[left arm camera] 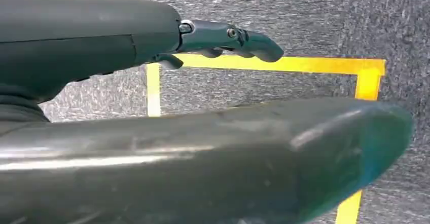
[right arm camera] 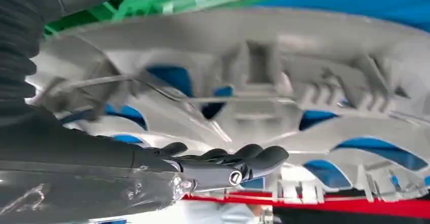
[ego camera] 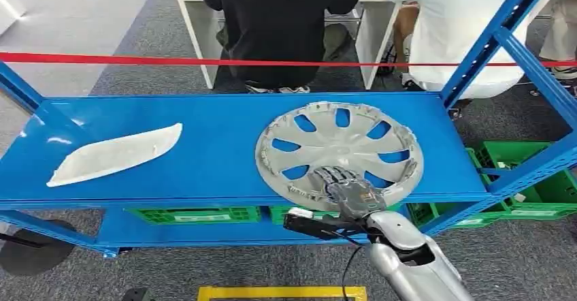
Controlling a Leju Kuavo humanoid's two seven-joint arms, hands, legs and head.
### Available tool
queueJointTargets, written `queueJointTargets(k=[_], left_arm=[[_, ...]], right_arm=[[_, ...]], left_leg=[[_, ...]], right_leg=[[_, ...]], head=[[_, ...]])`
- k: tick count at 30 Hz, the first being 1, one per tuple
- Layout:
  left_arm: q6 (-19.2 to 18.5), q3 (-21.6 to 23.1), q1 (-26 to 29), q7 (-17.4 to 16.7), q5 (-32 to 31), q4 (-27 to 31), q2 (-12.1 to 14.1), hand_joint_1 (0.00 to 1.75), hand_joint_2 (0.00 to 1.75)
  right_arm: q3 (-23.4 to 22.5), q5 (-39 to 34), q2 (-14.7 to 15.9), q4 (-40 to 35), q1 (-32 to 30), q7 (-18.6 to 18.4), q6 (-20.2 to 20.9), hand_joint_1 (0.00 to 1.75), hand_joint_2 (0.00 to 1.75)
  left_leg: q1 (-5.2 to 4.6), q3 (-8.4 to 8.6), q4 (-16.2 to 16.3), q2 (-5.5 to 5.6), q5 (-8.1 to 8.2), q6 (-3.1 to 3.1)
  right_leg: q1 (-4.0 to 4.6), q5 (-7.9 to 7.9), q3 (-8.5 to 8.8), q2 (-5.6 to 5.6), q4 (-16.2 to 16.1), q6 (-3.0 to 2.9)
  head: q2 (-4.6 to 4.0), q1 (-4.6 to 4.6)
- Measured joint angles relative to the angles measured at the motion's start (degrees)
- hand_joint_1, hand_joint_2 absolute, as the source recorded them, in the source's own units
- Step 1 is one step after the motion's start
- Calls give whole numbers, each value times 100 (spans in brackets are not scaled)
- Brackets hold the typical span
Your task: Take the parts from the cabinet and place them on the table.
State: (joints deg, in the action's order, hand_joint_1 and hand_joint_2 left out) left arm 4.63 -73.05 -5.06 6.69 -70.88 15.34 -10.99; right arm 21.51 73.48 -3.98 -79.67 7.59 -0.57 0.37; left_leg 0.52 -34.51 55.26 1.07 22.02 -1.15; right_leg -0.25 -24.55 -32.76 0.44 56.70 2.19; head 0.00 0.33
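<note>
the hubcap (ego camera: 339,152) lies flat on the blue shelf (ego camera: 218,144), its near rim hanging just past the shelf's front edge, and a white curved panel (ego camera: 114,154) lies well apart from it toward the shelf's other end. the right hand (ego camera: 348,191) rests on the hubcap's near rim with fingers (right arm camera: 238,158) stretched over the ribbed face; whether they grip it i cannot tell. the left hand (left arm camera: 228,39) hangs over grey carpet with yellow tape (left arm camera: 284,64), fingers loosely curled, holding nothing.
</note>
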Motion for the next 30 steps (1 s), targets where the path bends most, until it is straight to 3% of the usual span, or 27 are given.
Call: queueJointTargets(k=[11,12,23,24,30], left_arm=[[-17,103,1,-17,-109,0,2,0,0],[-15,103,2,-24,-114,-2,2,0,0],[-17,109,-1,-31,-129,0,2,0,0],[-17,111,-1,-31,-129,0,2,0,0],[-2,111,1,-15,-129,0,2,0,0]], right_arm=[[-155,590,-264,638,375,-306,-297,0,175],[-212,680,-277,686,393,-324,-337,175,175],[-559,964,-446,953,413,-315,-402,175,175],[-577,977,-448,962,417,-315,-409,175,175],[-669,1158,-527,994,422,-315,-452,175,175]], left_leg=[[0,-1,0,0,-2,-1],[0,-2,0,0,-2,-1],[0,2,-2,0,-6,-6],[0,3,-2,0,-6,-7],[0,3,-2,0,-28,-8]], right_leg=[[0,1,0,-1,2,1],[0,1,0,-1,2,1],[0,1,-26,4,1,-12],[0,-22,-36,3,1,-46],[0,3,-35,4,1,-39]], head=[[0,2],[0,2],[0,2],[0,2],[0,2]])
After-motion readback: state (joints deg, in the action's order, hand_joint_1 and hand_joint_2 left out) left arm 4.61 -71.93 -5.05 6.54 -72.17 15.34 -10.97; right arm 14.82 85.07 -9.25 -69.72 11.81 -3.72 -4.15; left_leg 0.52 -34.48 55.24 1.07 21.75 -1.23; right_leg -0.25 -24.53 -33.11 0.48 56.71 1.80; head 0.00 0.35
